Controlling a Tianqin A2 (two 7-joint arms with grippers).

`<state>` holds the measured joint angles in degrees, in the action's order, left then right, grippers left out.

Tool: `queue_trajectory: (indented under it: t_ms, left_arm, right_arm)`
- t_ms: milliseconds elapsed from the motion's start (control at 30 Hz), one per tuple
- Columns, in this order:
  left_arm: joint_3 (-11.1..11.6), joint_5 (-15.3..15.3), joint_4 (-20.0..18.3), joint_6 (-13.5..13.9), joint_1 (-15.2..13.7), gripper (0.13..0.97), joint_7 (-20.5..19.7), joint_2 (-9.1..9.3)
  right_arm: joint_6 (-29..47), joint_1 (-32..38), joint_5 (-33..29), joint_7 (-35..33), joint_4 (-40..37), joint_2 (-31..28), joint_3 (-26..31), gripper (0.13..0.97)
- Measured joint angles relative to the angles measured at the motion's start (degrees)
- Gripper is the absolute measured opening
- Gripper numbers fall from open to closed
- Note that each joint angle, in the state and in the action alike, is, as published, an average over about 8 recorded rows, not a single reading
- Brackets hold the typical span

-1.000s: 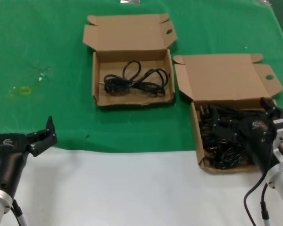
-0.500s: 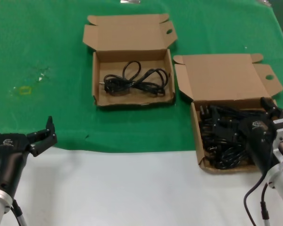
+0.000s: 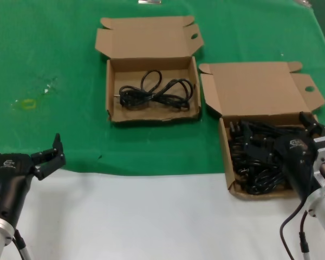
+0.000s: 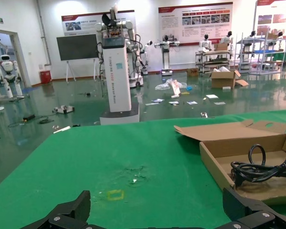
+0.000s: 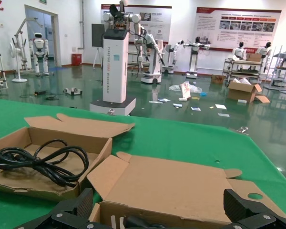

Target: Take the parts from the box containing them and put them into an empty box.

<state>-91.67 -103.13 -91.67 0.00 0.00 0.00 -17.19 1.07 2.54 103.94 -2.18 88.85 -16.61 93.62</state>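
A brown cardboard box (image 3: 226,162) at the right is full of coiled black power cords (image 3: 254,168), its lid (image 3: 254,89) folded back. My right gripper (image 3: 275,127) hovers open over the box's far part; in the right wrist view (image 5: 158,202) the lid (image 5: 171,181) lies between its fingers and a plug (image 5: 133,223) shows below. A second, like box (image 3: 151,118) stands farther back and left, holding one coiled cord (image 3: 154,92), also seen in the right wrist view (image 5: 38,160) and the left wrist view (image 4: 262,169). My left gripper (image 3: 24,146) is open and empty at the front left (image 4: 157,207).
Both boxes sit on a green mat; a white table strip (image 3: 151,216) runs along the front. A small yellow mark (image 3: 28,104) lies on the mat at the left (image 4: 114,194). The far box's open lid (image 3: 146,38) lies flat behind it.
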Motion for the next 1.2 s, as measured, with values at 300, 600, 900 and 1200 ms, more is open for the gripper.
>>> queue_trajectory:
  t_ms: [300,600,900,1200]
  left_arm:
    - [0.00,0.00,0.00,0.00,0.00,0.966,0.00,0.00]
    - [0.00,0.00,0.00,0.00,0.00,0.966,0.00,0.00]
    - [0.00,0.00,0.00,0.00,0.00,0.966,0.00,0.00]
    - [0.00,0.00,0.00,0.00,0.00,0.966,0.00,0.00]
  right_arm:
    - [0.00,0.00,0.00,0.00,0.00,0.00,0.00,0.966]
    - [0.00,0.00,0.00,0.00,0.00,0.00,0.00,0.966]
    - [0.00,0.00,0.00,0.00,0.00,0.00,0.00,0.966]
    - [0.00,0.00,0.00,0.00,0.00,0.00,0.00,0.966]
